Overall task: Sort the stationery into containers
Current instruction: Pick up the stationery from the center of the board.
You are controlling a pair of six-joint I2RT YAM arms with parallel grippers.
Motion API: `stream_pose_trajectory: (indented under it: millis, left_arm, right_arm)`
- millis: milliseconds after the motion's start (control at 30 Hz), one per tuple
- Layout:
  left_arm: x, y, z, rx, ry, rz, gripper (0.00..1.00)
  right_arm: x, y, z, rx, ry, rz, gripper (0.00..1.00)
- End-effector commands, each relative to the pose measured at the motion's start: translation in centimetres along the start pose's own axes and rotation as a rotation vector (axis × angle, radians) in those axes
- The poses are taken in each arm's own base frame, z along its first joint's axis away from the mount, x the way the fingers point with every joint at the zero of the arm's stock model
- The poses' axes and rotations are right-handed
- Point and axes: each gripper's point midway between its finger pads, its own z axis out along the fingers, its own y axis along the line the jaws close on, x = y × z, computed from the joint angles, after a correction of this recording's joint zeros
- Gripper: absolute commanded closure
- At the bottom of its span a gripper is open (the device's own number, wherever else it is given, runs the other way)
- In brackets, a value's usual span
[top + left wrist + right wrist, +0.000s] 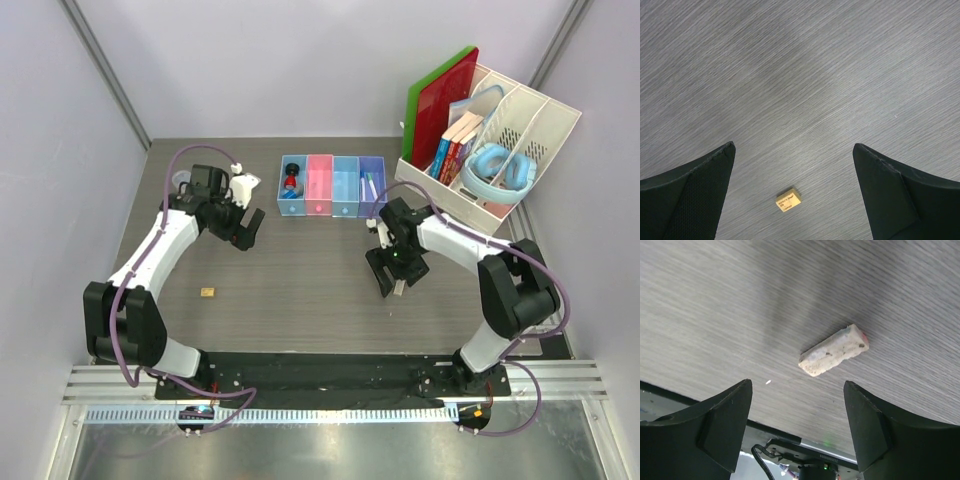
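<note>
Small yellow rectangular block flat on grey wood-grain table, tiny dark print unreadable; left gripper spread wide, empty. Whitish speckled eraser block on table before right gripper, likewise wide, empty.

The table has a dark grey top with a fine wood grain. At its far side a blue tray, a pink tray, a light blue tray and a lavender tray stand side by side in one row. A white file rack stands at the far right. A small yellow piece lies alone towards the left front, and a whitish eraser block lies right of the middle
</note>
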Motion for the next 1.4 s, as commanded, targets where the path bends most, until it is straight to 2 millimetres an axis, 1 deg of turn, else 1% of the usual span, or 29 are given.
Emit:
stream_pose_trajectory:
  millis: [0,167,200,267,300,333,400,433,500,533,600,700,833,867,933,1000,1033,1100,1133,1167,1233,1300,1367]
  left_arm:
    - [-2.1,0.4,-2.3,-0.033,-0.075,0.042,0.00]
    - [-2.1,0.4,-2.5,-0.037,-0.075,0.051,0.00]
    - [-2.2,0.4,-2.6,-0.037,-0.077,0.052,0.00]
    - [-2.2,0.4,-2.7,-0.036,-0.077,0.052,0.00]
    - [-2.2,0.4,-2.7,-0.036,-0.076,0.053,0.00]
    - [-2.2,0.4,-2.8,-0.036,-0.077,0.053,0.00]
    - [-2.2,0.3,-2.9,-0.033,-0.077,0.051,0.00]
    - [-2.2,0.3,-2.9,-0.034,-0.076,0.051,0.00]
    - [-2.3,0.2,-3.1,-0.032,-0.078,0.051,0.00]
    - [-2.2,0.3,-3.1,-0.035,-0.078,0.052,0.00]
    - [-2.2,0.2,-3.2,-0.033,-0.078,0.052,0.00]
    - [-2.1,0.2,-3.3,-0.035,-0.078,0.052,0.00]
    - [-2.0,0.1,-3.3,-0.028,-0.072,0.053,0.00]
    - [-1.8,0.0,-3.2,-0.024,-0.067,0.054,0.00]
    - [-1.4,0.0,-3.1,-0.028,-0.060,0.061,0.00]
    - [-0.9,0.2,-2.9,-0.038,-0.045,0.088,0.00]
    - [-0.2,0.4,-2.8,-0.049,-0.024,0.097,0.00]
    - [0.5,0.8,-2.6,-0.067,-0.002,0.140,0.00]
    - [1.2,1.0,-2.4,-0.078,0.021,0.149,0.00]
    - [1.6,1.2,-2.3,-0.081,0.035,0.178,0.00]
    - [2.6,1.3,-2.1,-0.080,0.065,0.207,0.00]
    - [3.4,1.5,-2.0,-0.079,0.090,0.257,0.00]
    - [4.4,1.4,-1.8,-0.066,0.120,0.266,0.00]
  right_arm:
    - [0.0,-0.6,1.1,0.017,0.010,0.064,0.21]
    - [-0.1,-1.3,2.2,-0.007,0.033,0.116,0.25]
    - [-0.1,-1.3,2.3,-0.012,0.034,0.120,0.29]
    - [-0.2,-1.3,2.7,-0.026,0.039,0.127,0.32]
    - [-0.2,-1.3,2.8,-0.028,0.041,0.124,0.35]
    - [-0.5,-1.2,2.9,-0.036,0.038,0.121,0.41]
    - [-0.6,-1.0,3.2,-0.051,0.042,0.115,0.49]
    - [-0.9,-1.0,3.2,-0.054,0.039,0.110,0.56]
    - [-1.3,-1.0,3.3,-0.054,0.030,0.104,0.63]
    - [-1.5,-1.1,3.3,-0.050,0.021,0.101,0.69]
    - [-1.9,-1.5,3.3,-0.026,0.000,0.093,0.74]
    - [-2.4,-2.1,3.2,0.007,-0.031,0.080,0.77]
    - [-2.8,-2.6,3.1,0.036,-0.056,0.067,0.89]
    - [-3.1,-2.8,2.8,0.048,-0.071,0.063,0.92]
    - [-3.5,-3.0,2.3,0.070,-0.092,0.031,0.92]
    - [-4.2,-3.0,1.3,0.080,-0.132,0.020,0.93]
    - [-4.8,-3.0,0.7,0.083,-0.154,0.015,0.94]
    - [-5.5,-2.9,-0.6,0.090,-0.193,0.001,0.94]
    - [-6.2,-2.9,-1.5,0.091,-0.221,-0.003,0.94]
    - [-6.5,-2.8,-2.0,0.094,-0.233,-0.008,0.93]
    - [-7.5,-2.6,-3.6,0.097,-0.281,-0.016,0.94]
    - [-8.2,-2.6,-4.7,0.104,-0.310,-0.030,0.94]
    - [-9.5,-2.7,-6.0,0.117,-0.355,-0.037,0.93]
